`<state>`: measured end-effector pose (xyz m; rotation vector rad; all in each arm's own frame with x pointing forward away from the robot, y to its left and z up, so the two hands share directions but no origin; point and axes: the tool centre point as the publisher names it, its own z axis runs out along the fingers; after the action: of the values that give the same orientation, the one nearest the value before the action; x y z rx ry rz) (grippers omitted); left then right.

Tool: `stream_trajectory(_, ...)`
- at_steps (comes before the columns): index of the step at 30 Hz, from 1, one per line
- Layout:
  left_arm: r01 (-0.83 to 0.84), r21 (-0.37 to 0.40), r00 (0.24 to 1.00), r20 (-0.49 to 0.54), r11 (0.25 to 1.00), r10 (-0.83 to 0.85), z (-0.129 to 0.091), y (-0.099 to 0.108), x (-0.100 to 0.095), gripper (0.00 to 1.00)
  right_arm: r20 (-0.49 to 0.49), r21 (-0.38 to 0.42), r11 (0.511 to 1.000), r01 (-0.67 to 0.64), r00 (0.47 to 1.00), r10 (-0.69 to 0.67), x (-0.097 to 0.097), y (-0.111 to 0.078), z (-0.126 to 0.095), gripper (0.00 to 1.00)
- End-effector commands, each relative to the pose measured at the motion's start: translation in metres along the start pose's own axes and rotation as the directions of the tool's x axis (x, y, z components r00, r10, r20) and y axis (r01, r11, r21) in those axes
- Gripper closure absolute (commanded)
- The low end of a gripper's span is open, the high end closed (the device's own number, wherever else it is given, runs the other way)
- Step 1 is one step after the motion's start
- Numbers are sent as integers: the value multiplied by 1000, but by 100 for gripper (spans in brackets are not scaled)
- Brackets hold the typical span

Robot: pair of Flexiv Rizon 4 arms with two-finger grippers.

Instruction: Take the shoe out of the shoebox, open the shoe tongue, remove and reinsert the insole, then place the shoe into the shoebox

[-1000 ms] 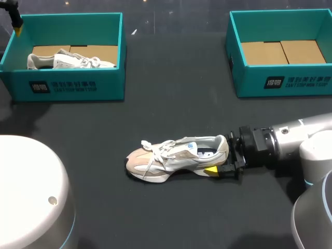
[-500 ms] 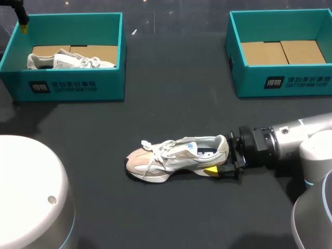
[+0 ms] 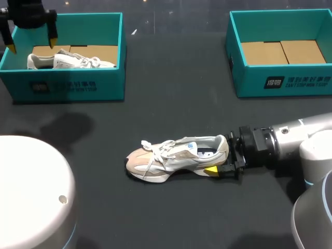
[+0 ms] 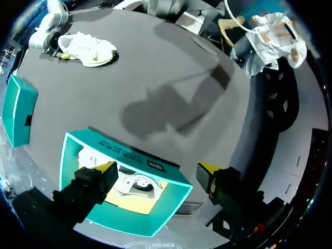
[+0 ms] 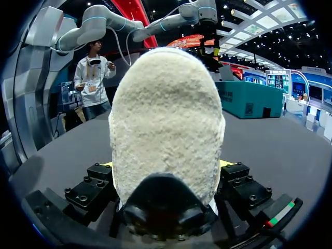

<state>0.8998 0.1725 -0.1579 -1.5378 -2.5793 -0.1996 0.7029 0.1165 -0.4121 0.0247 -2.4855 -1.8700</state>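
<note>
Gripping the heel of the beige sneaker (image 3: 176, 155) from 2 sides, the right gripper (image 3: 223, 155) holds it upright on its sole on the black table (image 3: 171, 104), toe toward the left arm's side. The left gripper (image 3: 31, 44) hangs spread wide, grasping nothing, above the left teal shoebox (image 3: 78, 85), where a white sneaker (image 3: 72, 60) lies inside. The right teal shoebox (image 3: 282, 80) stands well apart.
</note>
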Motion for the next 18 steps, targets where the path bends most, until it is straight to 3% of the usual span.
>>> stream_trajectory(1,28,-32,999,-19,999,-29,-2,-7,-2,0,1,4,1000,0,1000,0,0,1,1,100)
stream_trajectory(5,59,-6,998,-8,998,-59,-5,-7,-1,0,1,4,1000,0,1000,0,0,1,1,100)
stream_trajectory(6,146,59,989,10,987,-147,-9,-9,1,0,1,4,1000,0,1000,0,0,1,1,100)
stream_trajectory(9,340,65,939,34,938,-343,-11,-27,2,0,1,4,1000,0,1000,0,0,1,1,100)
stream_trajectory(11,495,42,867,36,868,-496,-12,-42,1,0,1,4,1000,0,1000,0,0,1,1,100)
stream_trajectory(15,679,89,732,-5,729,-681,-17,-70,-3,0,1,4,1000,0,1000,0,0,1,1,100)
stream_trajectory(18,821,97,571,-92,563,-816,-18,-87,-10,0,1,4,1000,0,1000,0,0,1,1,100)
